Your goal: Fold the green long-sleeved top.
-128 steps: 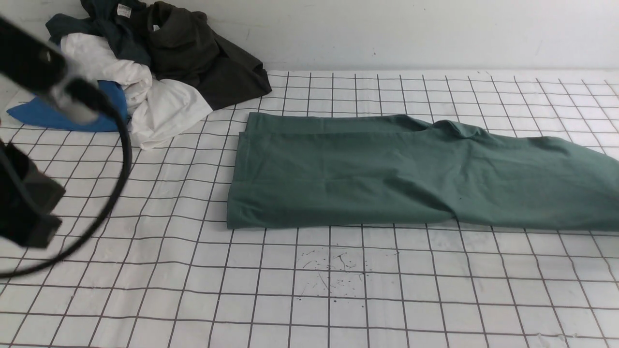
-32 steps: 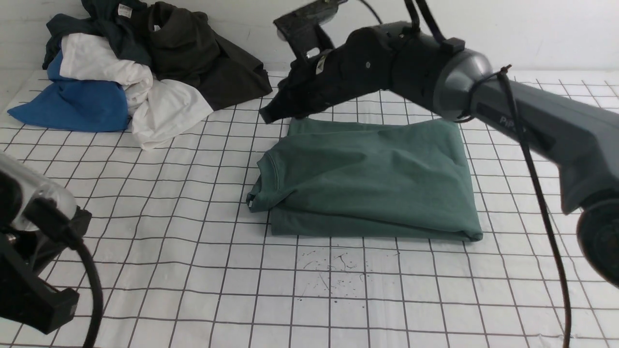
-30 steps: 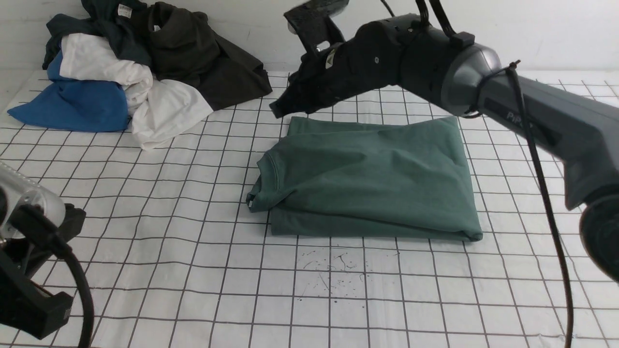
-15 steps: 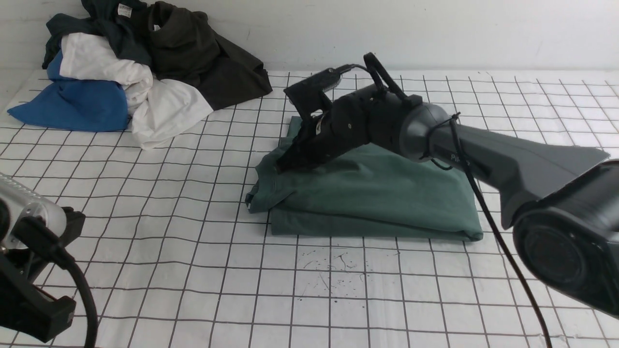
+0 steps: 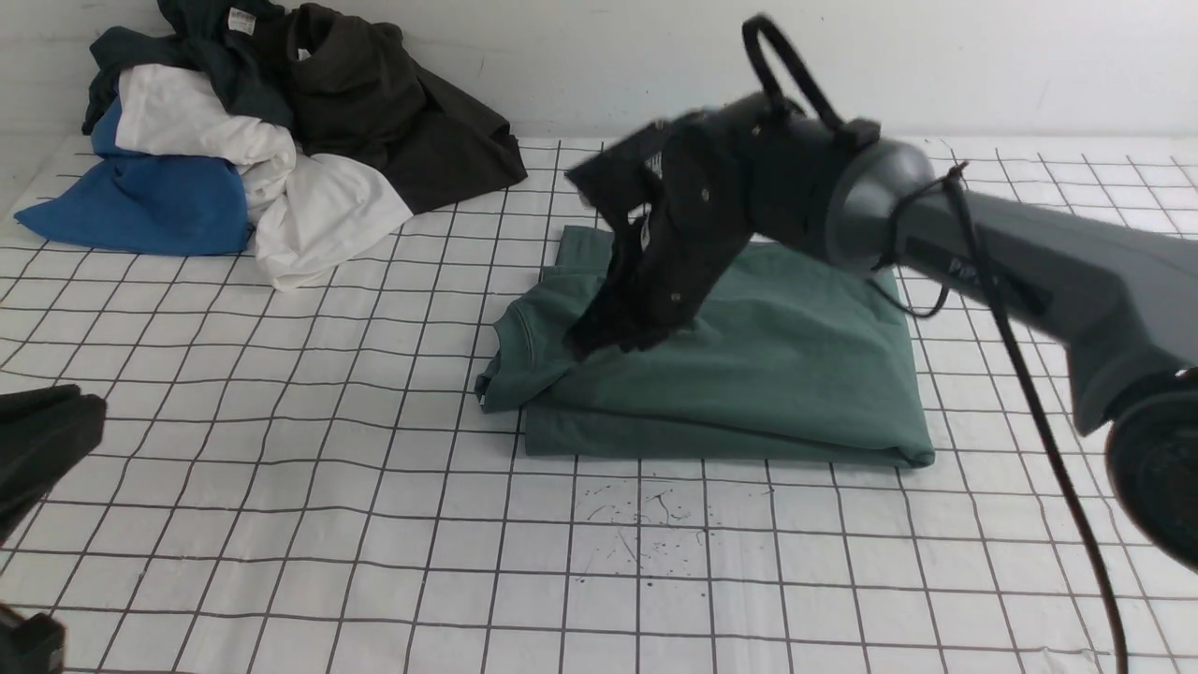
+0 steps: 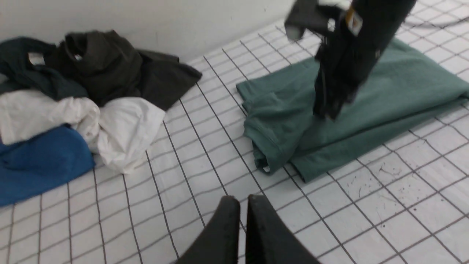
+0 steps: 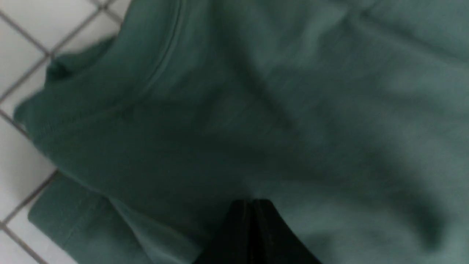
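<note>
The green long-sleeved top (image 5: 805,374) lies folded into a rough rectangle in the middle of the grid-marked table, its ribbed neck at the left end (image 6: 271,128). My right gripper (image 5: 588,344) is shut and points down at the top's left part, just behind the neck. In the right wrist view its tips (image 7: 253,202) sit on or barely above the green cloth (image 7: 329,110), with no cloth seen between them. My left gripper (image 6: 243,198) is shut and empty, over bare table left of and nearer than the top.
A heap of other clothes sits at the back left by the wall: a blue piece (image 5: 131,211), white cloth (image 5: 314,211) and dark garments (image 5: 393,122). Ink specks (image 5: 646,520) mark the table just in front of the top. Part of my left arm (image 5: 37,440) shows at the left edge.
The top, earlier a long strip, now lies folded in half. My right gripper came in from the right to over the top. My left arm turned at the left edge.
</note>
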Robot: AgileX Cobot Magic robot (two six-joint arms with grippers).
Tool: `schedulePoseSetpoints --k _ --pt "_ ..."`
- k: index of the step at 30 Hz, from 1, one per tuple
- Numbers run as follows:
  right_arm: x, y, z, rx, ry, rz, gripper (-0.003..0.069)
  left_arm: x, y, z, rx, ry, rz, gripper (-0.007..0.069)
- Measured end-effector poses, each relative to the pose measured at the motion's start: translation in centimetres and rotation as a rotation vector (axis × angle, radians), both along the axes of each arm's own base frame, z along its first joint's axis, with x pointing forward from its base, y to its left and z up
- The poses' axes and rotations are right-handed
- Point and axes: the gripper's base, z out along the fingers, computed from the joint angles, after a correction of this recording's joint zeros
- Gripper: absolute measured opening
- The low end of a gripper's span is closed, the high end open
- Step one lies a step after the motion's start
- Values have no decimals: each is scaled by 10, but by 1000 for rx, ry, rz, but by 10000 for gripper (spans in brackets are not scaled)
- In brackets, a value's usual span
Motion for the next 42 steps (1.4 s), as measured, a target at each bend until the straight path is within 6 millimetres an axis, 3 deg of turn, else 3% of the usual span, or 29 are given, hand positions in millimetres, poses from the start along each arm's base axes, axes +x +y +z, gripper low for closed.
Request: schedulePoseSetpoints --k 3,6,7,9,10,11,15,16,17,19,21,22,25,27,28,32,33,36,39,40,42 --pt "-4 3 -8 12 10 6 3 -18 4 1 14 -94 -3 15" --pt "-4 3 15 39 -35 7 3 -30 7 -10 14 -147 5 15" --pt "-4 2 31 49 -65 12 3 -33 8 -15 12 -160 9 15" --pt "-10 -4 85 73 -162 26 3 -40 10 -31 1 -201 22 15" --pt "-10 -4 85 73 -162 26 3 -41 10 -30 -2 -210 24 15" --pt "-18 -12 127 76 -236 35 3 -45 12 -40 -16 -249 38 15" --pt "-57 -47 214 66 -364 27 3 -52 17 -53 -53 -378 78 15" --pt "-60 -49 217 61 -368 26 3 -51 17 -55 -52 -374 77 15" --pt "-83 -68 243 49 -401 18 3 -49 18 -62 -62 -401 95 15" --pt "-96 -78 252 33 -406 13 3 -47 18 -65 -67 -414 106 15" --pt "-134 -108 270 10 -410 0 3 -43 19 -72 -75 -431 121 15" --pt "-137 -110 270 5 -404 -1 3 -42 19 -73 -75 -432 121 15" --pt "-177 -139 262 -37 -347 -4 3 -42 20 -72 -82 -455 128 15" --pt "-201 -155 246 -61 -309 1 3 -42 20 -72 -83 -458 129 15" --pt "-203 -157 244 -64 -305 1 3 -42 20 -72 -83 -458 129 15" --pt "-234 -176 191 -64 -270 13 3 -42 20 -72 -83 -458 129 15" --pt "-237 -177 187 -45 -286 13 3 -42 20 -72 -83 -458 129 15" --pt "-248 -177 138 58 -283 2 3 -42 20 -72 -83 -457 129 15" --pt "-252 -174 103 145 -298 -2 3 -42 20 -72 -83 -457 129 15" --pt "-252 -174 101 152 -299 -4 3 -42 20 -72 -83 -457 129 15" --pt "-255 -173 77 229 -322 -20 3 -42 20 -72 -83 -457 129 15"
